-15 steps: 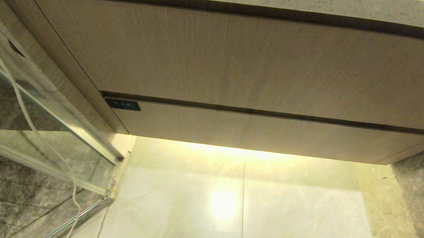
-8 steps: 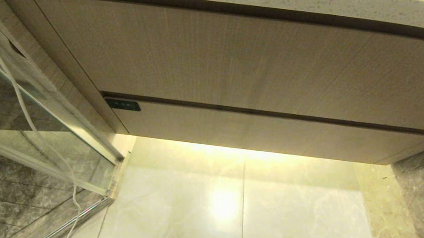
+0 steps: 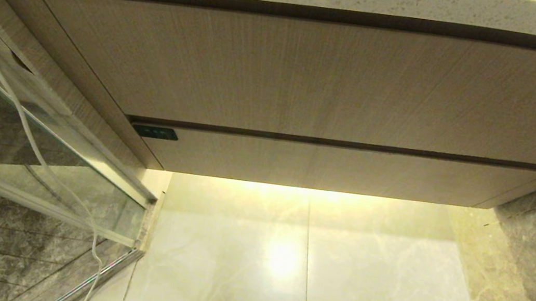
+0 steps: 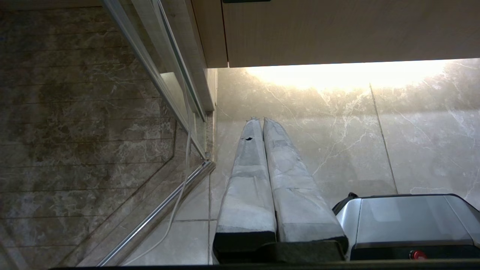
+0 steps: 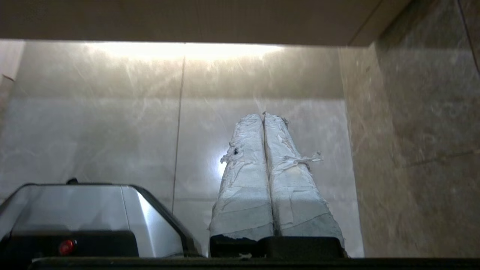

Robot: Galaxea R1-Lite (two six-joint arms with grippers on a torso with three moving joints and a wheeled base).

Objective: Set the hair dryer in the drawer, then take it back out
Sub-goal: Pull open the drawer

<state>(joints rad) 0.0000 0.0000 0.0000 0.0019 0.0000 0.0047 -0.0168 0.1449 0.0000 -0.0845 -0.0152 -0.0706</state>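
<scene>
- I take the drawer (image 3: pixel 328 167) as my landmark: its narrow wood-grain front, with a small dark label (image 3: pixel 155 132) at its left end, sits flush and shut beneath the taller plain panel (image 3: pixel 309 77).
- I cannot locate the hair dryer in any view; neither end effector carries it.
- Left end effector (image 4: pixel 258 120): fingers pressed together, empty, hanging over the floor tiles (image 3: pixel 304 266) below the drawer's label end.
- Right end effector (image 5: pixel 263 114): fingers closed, empty, below the drawer's opposite end, near the dark marble wall (image 5: pixel 412 131).
- Risk: I judge that the flush front may offer no handle, so closed fingers could slip off it.
- Risk: a loose white cable (image 3: pixel 25 127) hangs left of the drawer; a left-arm sweep could snag it.
</scene>
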